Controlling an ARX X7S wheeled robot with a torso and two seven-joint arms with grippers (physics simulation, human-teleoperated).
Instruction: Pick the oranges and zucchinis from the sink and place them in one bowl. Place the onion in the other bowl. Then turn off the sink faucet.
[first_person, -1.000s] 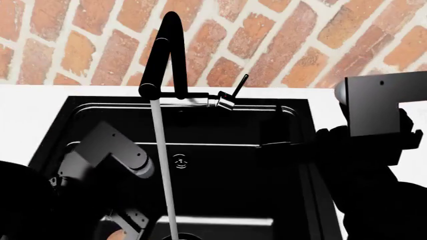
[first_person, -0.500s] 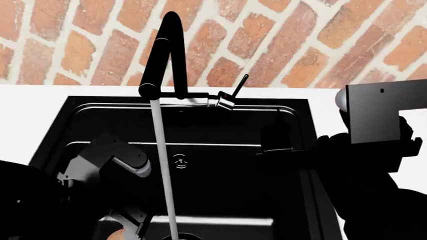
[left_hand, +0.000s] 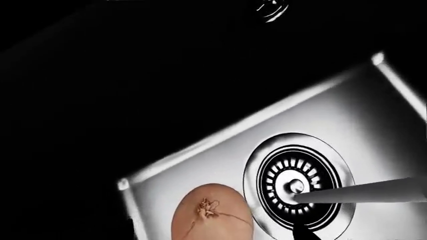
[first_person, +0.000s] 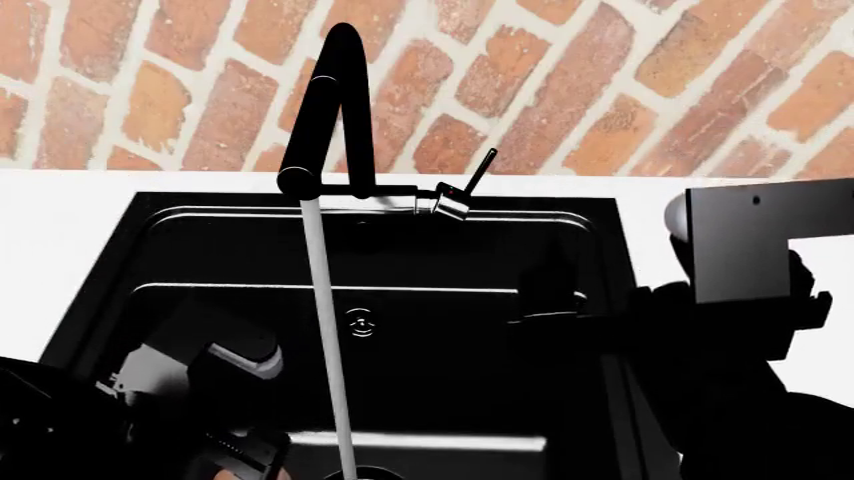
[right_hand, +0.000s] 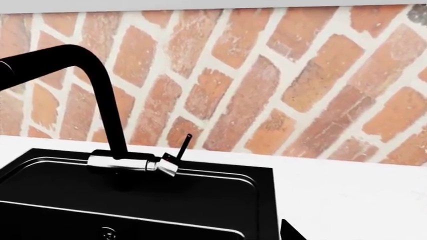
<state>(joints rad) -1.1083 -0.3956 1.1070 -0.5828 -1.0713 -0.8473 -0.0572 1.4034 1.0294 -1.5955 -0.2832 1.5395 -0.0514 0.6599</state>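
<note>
Water (first_person: 330, 350) is running in a thin stream from the black spout of the sink faucet (first_person: 320, 120) down to the ribbed metal drain (left_hand: 297, 187) in the black sink (first_person: 441, 250). The onion (left_hand: 212, 216) is lying on the sink floor just beside the drain, apart from the stream, seen from above in the left wrist view. The left tool is reaching low into the sink's near left corner, but its jaws are barely showing at the bottom edge of the left wrist view, so I cannot tell its opening. The right arm (first_person: 747, 300) is hanging over the white surface (right_hand: 353, 190) at the sink's right edge; its tool is too dark to read. The faucet lever (right_hand: 181, 146) is standing tilted before the brick wall (right_hand: 267, 75).
</note>
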